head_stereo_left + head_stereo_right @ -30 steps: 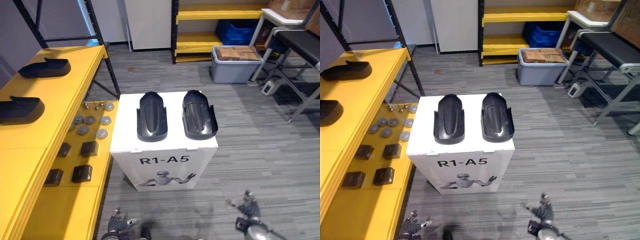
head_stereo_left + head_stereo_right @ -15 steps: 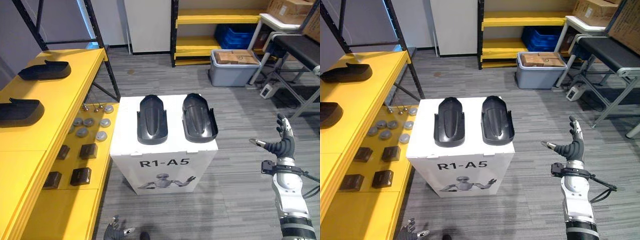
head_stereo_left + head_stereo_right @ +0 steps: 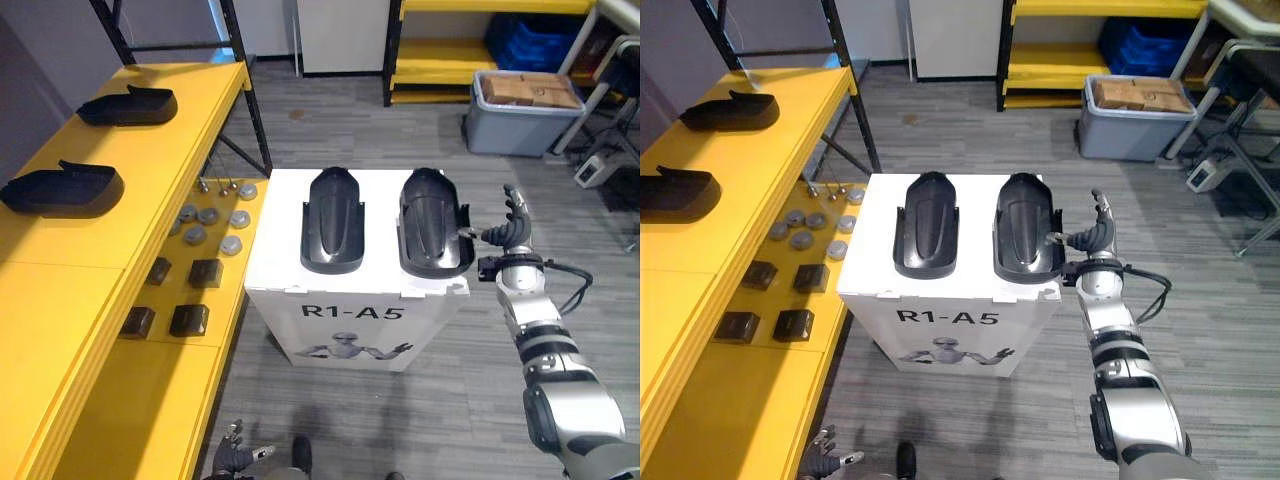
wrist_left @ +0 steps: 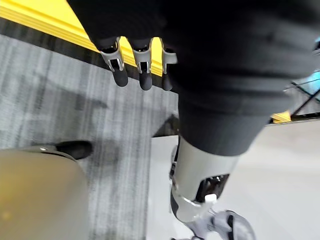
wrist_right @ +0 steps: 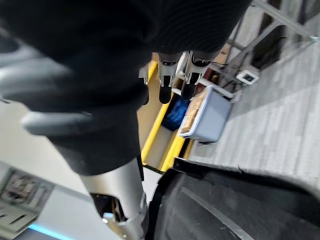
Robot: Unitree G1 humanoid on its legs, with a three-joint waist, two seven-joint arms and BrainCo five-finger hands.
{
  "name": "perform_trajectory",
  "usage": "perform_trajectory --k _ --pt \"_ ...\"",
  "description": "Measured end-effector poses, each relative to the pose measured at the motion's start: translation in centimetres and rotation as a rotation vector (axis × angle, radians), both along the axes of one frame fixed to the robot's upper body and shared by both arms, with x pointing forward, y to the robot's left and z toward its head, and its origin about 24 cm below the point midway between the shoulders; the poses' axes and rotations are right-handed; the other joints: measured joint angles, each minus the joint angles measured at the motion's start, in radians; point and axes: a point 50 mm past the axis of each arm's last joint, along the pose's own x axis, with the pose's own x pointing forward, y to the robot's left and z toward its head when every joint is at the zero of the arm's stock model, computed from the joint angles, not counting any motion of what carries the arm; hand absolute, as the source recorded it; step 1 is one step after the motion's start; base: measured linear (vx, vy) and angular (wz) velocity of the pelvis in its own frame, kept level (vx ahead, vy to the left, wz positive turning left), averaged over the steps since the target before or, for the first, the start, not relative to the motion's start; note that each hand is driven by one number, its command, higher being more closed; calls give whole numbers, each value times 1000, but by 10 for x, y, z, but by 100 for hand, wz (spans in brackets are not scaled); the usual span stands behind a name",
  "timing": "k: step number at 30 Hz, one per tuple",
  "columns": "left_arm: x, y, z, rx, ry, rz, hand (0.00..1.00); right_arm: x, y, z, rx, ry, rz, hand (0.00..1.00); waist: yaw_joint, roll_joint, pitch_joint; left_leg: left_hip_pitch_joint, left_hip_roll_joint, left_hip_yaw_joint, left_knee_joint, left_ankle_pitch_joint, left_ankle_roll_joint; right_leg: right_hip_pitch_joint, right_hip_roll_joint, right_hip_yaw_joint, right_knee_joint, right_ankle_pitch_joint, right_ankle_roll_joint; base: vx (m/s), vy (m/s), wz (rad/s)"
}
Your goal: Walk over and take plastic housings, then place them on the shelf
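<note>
Two black plastic housings lie side by side on a white box [image 3: 345,318], the left housing [image 3: 332,220] and the right housing [image 3: 432,222]. My right hand [image 3: 510,230] is raised just beside the right housing's outer edge, open, fingers up and thumb pointing at the rim, holding nothing. In the right wrist view its fingers [image 5: 170,82] stand straight above the housing [image 5: 225,210]. My left hand [image 3: 238,460] hangs low near the floor, open and idle. Two more housings [image 3: 128,105] [image 3: 62,188] rest on the yellow shelf [image 3: 150,180] to the left.
A lower yellow shelf level beside the box carries several grey discs [image 3: 208,215] and black blocks [image 3: 190,320]. A black rack post [image 3: 248,100] rises at the shelf's end. A grey bin [image 3: 520,120] with a cardboard box stands at the back right, before a yellow rack.
The camera has moved closer to the box. My right hand has come up from near the floor and swung in to the right housing's edge. My left hand stays low.
</note>
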Motion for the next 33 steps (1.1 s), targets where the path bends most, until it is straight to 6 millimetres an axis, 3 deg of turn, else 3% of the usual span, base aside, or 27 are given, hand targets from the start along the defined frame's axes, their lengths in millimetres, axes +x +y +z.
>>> perform_trajectory --k 8,16,17,22,33 --pt "16 -5 5 1 -46 3 0 17 3 22 64 22 -71 0 4 20 71 -46 -2 -42 0 18 -4 -23 0 -43 0 2 0 12 0 15" --pt "27 -6 9 4 -86 16 0 20 1 28 128 25 -118 0 -1 23 122 -61 -2 -46 0 28 -9 -33 -2 -44 0 19 1 -22 15 0" --pt "30 -7 10 -2 -94 18 0 21 1 30 145 29 -121 100 -2 23 130 -61 -3 -48 0 32 -12 -33 -3 -44 0 22 2 -56 23 -2" --pt "38 -24 10 -34 -100 -27 0 20 -2 24 165 69 -135 100 -1 17 134 -69 -3 -59 0 39 -19 -39 -3 -45 4 27 3 -62 23 3" --pt "41 -22 7 -35 -63 -35 0 17 -6 12 187 132 -153 100 -20 7 140 -48 1 -53 -4 41 -19 -26 0 -39 4 28 3 -24 7 -2"
